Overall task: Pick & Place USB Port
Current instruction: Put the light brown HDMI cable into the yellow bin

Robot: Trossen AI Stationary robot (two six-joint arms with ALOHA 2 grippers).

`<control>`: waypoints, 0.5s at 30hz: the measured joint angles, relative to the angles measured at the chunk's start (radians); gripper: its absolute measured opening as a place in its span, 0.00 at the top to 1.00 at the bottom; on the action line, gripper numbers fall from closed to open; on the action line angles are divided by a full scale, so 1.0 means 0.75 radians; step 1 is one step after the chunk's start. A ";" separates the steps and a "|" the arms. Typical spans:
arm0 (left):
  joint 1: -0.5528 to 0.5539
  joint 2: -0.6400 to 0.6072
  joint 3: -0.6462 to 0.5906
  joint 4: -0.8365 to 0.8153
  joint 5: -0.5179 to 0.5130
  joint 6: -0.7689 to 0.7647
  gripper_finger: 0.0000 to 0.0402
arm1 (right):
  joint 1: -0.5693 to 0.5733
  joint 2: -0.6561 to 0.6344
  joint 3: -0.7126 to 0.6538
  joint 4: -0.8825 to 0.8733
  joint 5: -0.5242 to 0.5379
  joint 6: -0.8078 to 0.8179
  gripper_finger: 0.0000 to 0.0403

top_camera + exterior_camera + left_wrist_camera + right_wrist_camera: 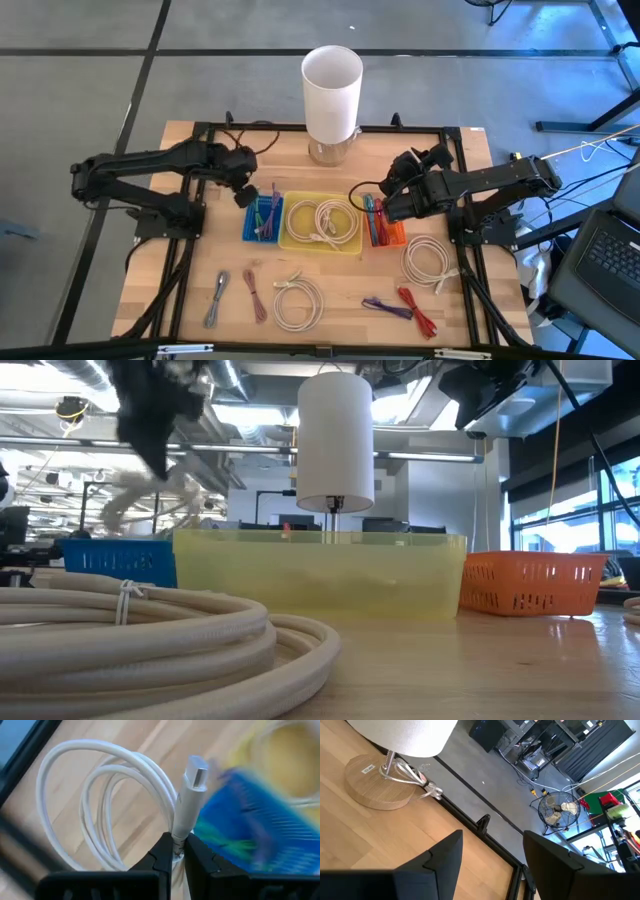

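My left gripper [176,851] is shut on a white USB cable [100,805] and hangs above the table's left half, beside the blue basket [262,222]. The cable's plug [196,774] sticks out past the fingertips, and its coil loops beyond them. In the low view the left arm [150,410] is a dark blur at the upper left with the pale cable [140,495] under it. My right gripper [490,865] stands open and holds nothing, above the orange basket [386,228]. A yellow tray [292,240] between the baskets holds white coiled cables. My left gripper pinches the white cable between its two fingertips, on the thick sleeve just behind the plug [177,832]. The fingers come from above, pointing steeply down. The plug points onward past the fingertips, and the coil hangs in slack loops, clear of the table as far as I can see.
A white lamp [332,85] on a round wooden foot stands at the far middle. Near the front edge lie a white coil [298,302], another white coil [428,260], a grey cable [217,298], a pink one [255,293], a purple one [385,307] and a red one [418,310].
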 joint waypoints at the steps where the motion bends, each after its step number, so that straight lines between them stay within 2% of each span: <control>1: -0.031 0.002 0.029 0.026 0.018 0.012 0.95 | 0.000 0.000 0.000 0.000 0.000 -0.004 0.47; 8: -0.273 0.074 0.149 0.277 0.168 0.097 0.95 | 0.000 0.000 0.000 0.000 0.007 -0.011 0.47; 15: -0.455 0.326 0.269 0.322 0.202 0.198 0.95 | 0.000 0.000 0.000 0.000 0.020 -0.034 0.47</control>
